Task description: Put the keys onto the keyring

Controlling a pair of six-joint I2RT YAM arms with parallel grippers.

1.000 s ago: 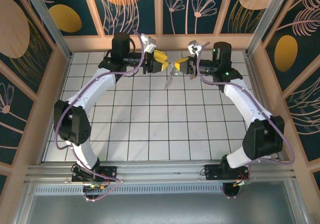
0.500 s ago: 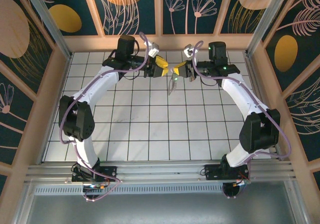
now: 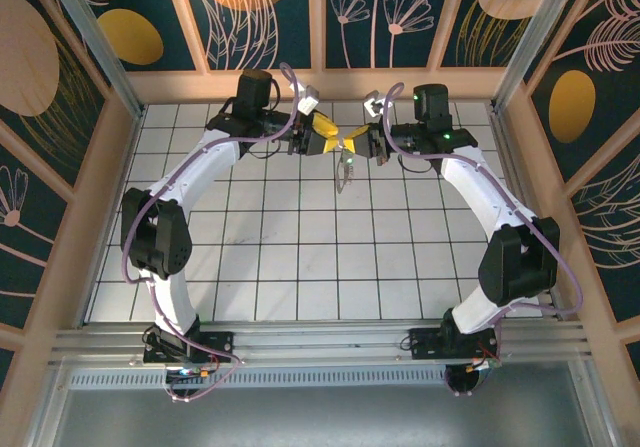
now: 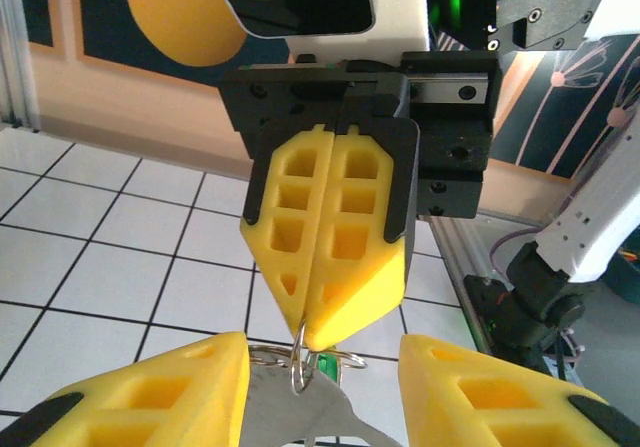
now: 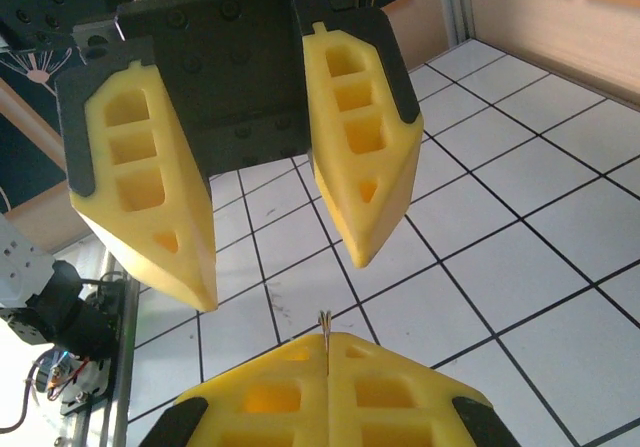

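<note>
My right gripper is shut on the thin silvery wire of the keyring, held in the air over the far middle of the tiled floor. The keys dangle below it, among them a green one and a flat silvery one. My left gripper faces it tip to tip. Its yellow fingers stand open on either side of the ring and the flat key, with a gap on the right side.
The white tiled floor lies below both grippers. Wooden walls close the back and sides. A metal rail runs along the near edge by the arm bases.
Both grippers have come closer together and a little nearer the camera side. The hanging keys have swung from a slant to nearly straight down. Neither gripper's opening has changed.
</note>
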